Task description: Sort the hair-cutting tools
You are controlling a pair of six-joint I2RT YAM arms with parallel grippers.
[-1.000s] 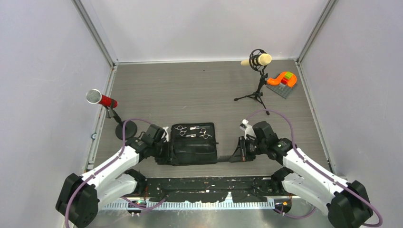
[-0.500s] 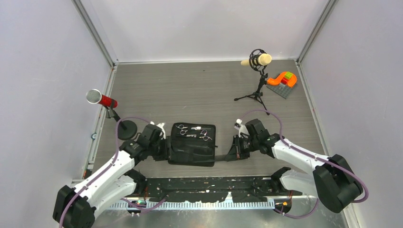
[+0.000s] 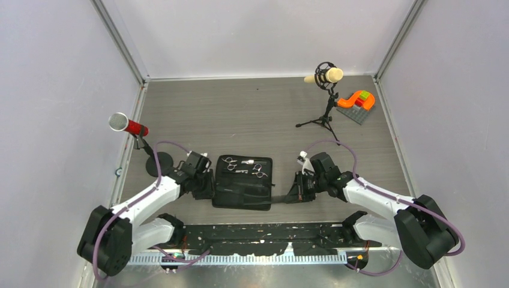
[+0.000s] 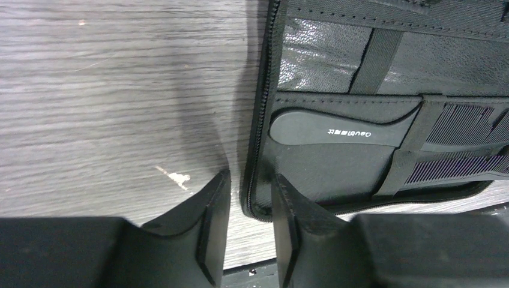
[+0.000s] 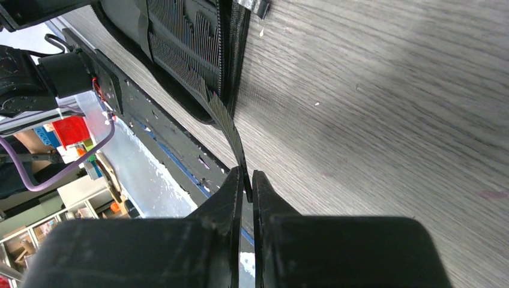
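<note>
The black zippered case (image 3: 243, 193) lies open at the table's near middle. Two silver scissors (image 3: 228, 162) (image 3: 259, 171) sit strapped on its far half. Two black combs are tucked under elastic bands in its near half; one with white lettering (image 4: 345, 129) and the teeth of the other (image 4: 456, 169) show in the left wrist view. My left gripper (image 3: 207, 187) (image 4: 249, 180) is slightly open, astride the case's near-left zipper corner (image 4: 259, 207). My right gripper (image 3: 292, 196) (image 5: 246, 177) is shut on the end of a black comb sticking out past the case's right edge.
A red microphone (image 3: 128, 125) on a round base (image 3: 161, 162) stands just left of my left arm. A cream microphone (image 3: 324, 76) on a tripod stands at the far right, beside an orange and green toy (image 3: 357, 101). A black rail (image 3: 264, 234) runs along the near edge.
My right arm swung in and leftward with the comb still in its jaws, then held. My left arm shifted its pose at the case's left edge. The case nudged slightly left.
</note>
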